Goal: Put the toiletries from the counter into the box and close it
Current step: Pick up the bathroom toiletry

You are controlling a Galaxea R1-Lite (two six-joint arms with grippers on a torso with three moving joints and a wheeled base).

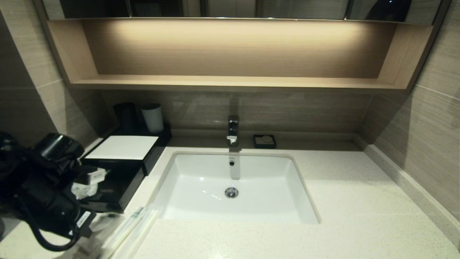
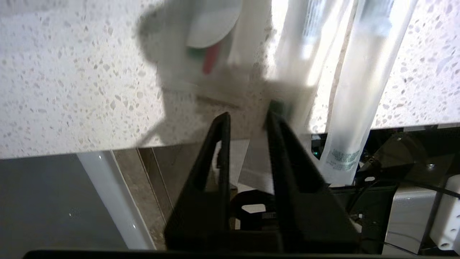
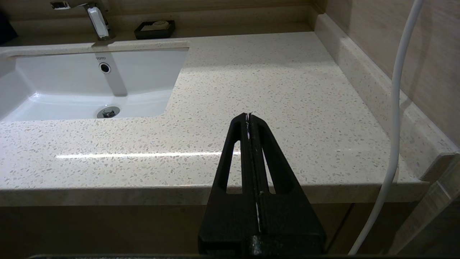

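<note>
My left pincer (image 2: 248, 118) sits at the front edge of the surface (image 1: 352, 201), left of the sink (image 1: 233, 187), among the wrapped toiletries (image 2: 359, 90).

Its fingers are a narrow gap apart, with a blurred flat packet (image 2: 212, 54) between and beyond the tips; I cannot tell whether they grip it. I count at least three long clear-wrapped items beside it, overhanging the edge; their ends are cut off. The black box (image 1: 118, 172) lies left of the sink, its white lid (image 1: 124, 147) on top of it, partly hidden by my arm. Two cups (image 1: 152, 117) stand behind the box. My right pincer (image 3: 248, 117) hangs pressed shut off the front edge, right of the sink, where the surface is bare.
</note>
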